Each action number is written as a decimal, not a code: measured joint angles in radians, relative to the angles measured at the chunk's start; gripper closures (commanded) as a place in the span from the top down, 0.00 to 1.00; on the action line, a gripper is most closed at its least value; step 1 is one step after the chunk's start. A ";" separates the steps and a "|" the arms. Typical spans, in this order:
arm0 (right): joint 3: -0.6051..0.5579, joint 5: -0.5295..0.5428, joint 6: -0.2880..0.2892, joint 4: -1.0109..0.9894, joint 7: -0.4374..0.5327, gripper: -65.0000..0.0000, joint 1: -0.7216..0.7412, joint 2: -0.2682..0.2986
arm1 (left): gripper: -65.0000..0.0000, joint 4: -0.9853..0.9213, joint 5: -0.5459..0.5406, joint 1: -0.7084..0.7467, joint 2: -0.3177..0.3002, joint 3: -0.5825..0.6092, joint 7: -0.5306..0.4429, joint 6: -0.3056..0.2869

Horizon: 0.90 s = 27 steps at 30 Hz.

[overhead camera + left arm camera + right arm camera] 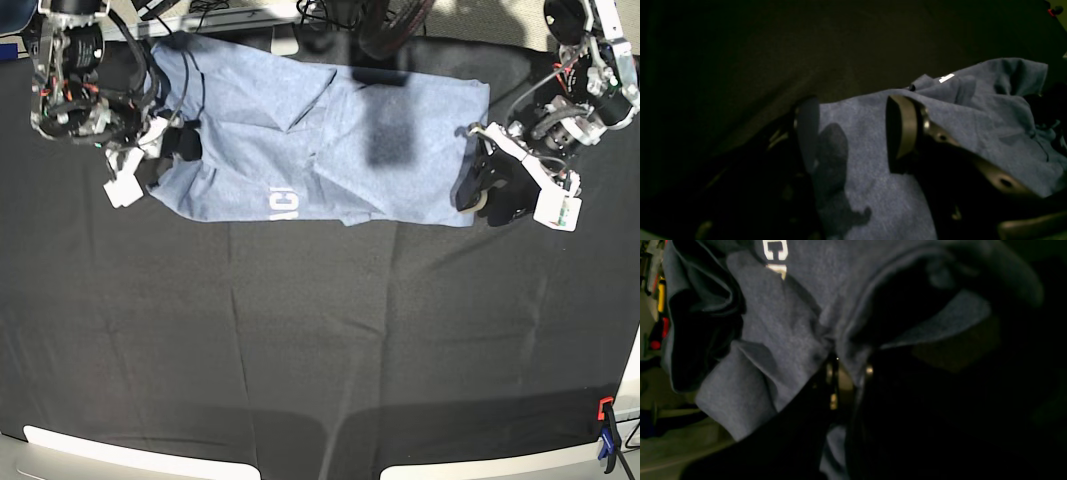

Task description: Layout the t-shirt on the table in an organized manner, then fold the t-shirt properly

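The light blue-grey cotton t-shirt (320, 140) lies crumpled along the black cloth surface's (300, 340) far edge. The right end effector (840, 373) is clenched on its fabric; the left end effector (853, 133) hovers well above it, released.

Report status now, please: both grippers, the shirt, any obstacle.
Right gripper shut on t-shirt. Left gripper open over its other end. Shirt crumpled. No obstacle seen.

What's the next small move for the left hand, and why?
Probably lower the left hand and close it on the t-shirt. Its jaws stand partly open above the shirt's edge, nothing gripped yet, while the right hand is already shut on cloth at the opposite end. With both ends held, the shirt could be pulled flat on the table.
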 measured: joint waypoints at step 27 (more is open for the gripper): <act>-0.201 -0.148 -0.061 0.617 -0.099 0.00 0.088 -0.349 | 0.45 0.000 -0.088 0.086 -0.100 0.000 -0.001 0.000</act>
